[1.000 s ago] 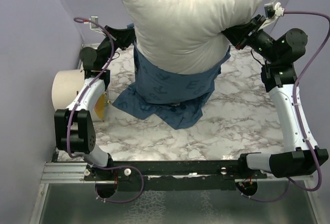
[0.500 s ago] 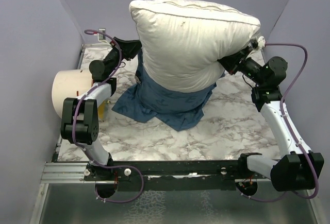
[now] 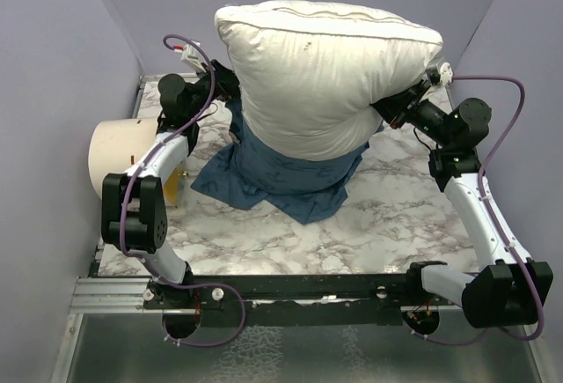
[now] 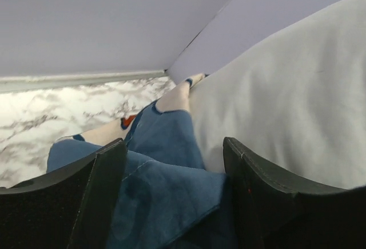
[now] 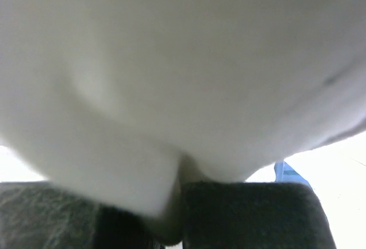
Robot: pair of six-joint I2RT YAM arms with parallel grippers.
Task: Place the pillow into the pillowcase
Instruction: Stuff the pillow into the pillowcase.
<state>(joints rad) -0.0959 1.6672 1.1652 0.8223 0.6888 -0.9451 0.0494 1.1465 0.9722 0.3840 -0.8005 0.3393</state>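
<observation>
Scene: pillow (image 3: pixel 325 70) stands on end on marble table (image 3: pixel 396 216), lower end sunk in the blue pillowcase (image 3: pixel 273 176), which lies bunched round its foot. Most of the pillow shows bare white.
Left gripper (image 4: pixel 171 146): fingers well apart, gripping nothing. Slack blue cloth lies betw. them in the wrist view, w/ the pillow's flank just to the R.
Right gripper (image 5: pixel 183 203): pinched tight on a fold of the pillow's R flank, propping it upright.
Key relation: pillow's long axis runs near vertical. The pillowcase mouth sits low around it, its L edge directly ahead of the left gripper. L arm is the nearer one to that edge; R arm is busy w/ the pillow.
Step, prob.: take the cloth edge on the L side and draw it up along the pillow.
Progress: partway at best.
Risk: pillow could tip if the R pinch slips.
</observation>
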